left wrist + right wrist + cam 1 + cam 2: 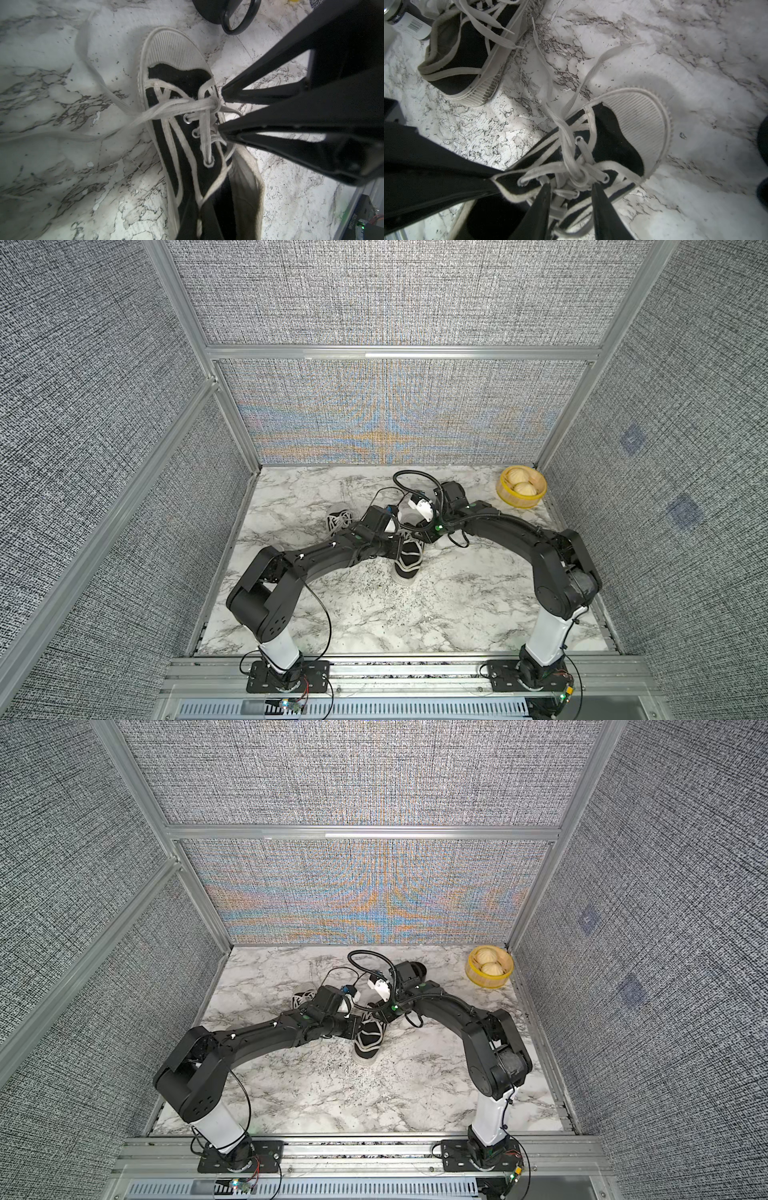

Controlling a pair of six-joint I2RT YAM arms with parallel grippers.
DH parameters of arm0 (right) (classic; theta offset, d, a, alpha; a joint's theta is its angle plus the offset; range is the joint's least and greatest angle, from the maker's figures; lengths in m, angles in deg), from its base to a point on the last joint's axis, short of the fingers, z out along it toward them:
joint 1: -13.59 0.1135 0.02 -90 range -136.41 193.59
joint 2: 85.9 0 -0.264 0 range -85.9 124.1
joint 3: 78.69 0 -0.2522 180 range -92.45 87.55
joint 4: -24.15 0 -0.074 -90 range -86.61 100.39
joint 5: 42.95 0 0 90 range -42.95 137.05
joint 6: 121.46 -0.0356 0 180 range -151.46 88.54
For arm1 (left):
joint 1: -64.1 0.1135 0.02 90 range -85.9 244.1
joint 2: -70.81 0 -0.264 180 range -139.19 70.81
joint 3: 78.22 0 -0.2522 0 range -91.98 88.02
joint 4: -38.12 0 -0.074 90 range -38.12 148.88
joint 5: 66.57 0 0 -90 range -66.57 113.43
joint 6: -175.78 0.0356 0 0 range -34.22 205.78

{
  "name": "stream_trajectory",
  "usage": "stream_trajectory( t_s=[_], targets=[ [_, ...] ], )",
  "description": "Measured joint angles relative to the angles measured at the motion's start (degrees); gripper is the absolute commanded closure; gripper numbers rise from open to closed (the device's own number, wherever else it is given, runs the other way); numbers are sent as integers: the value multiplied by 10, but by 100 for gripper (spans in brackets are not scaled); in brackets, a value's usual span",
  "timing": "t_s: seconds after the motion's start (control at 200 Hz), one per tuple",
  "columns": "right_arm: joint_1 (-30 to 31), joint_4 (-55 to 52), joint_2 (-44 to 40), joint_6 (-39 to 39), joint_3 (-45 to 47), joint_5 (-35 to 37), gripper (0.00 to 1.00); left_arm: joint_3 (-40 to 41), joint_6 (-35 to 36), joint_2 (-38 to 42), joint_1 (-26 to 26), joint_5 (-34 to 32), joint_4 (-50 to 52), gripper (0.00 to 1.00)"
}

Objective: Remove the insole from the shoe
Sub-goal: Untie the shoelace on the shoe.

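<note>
Shoe (612, 143): left pincer (221, 111) pinching its eyelet flap (508, 186); right pincer (571, 188) spread astride its laces (577, 172). Advised: brace flap, enter heel opening (247, 178).

Even, soft light; moiré across the back wall (386, 414).

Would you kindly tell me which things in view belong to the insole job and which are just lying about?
Job in hand: shoe, pinched at its side by the left gripper; right gripper, open over its laces.
Lying about: second shoe; yellow basket with buns; labelled bottle.
</note>
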Motion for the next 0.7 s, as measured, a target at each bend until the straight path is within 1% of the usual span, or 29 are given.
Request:
stream_trajectory(
  t_s=[0.16, 0.335, 0.48, 0.64, 0.7],
  targets=[
    [12, 7, 23, -5, -7, 26, 61, -2, 0, -1, 0, -1, 3, 100],
    [21, 28, 43, -26, -9, 81, 62, -3, -1, -2, 0, -1, 5, 100],
    [18, 51, 50, -62, -17, 139, 63, -2, -2, -1, 0, 0, 3, 100],
    [12, 79, 42, -107, -19, 137, 67, 13, -2, 7, -1, -1, 1, 100],
    [8, 89, 37, -125, -15, 142, 67, 20, -2, 10, -1, -1, 0, 100]
  ],
)
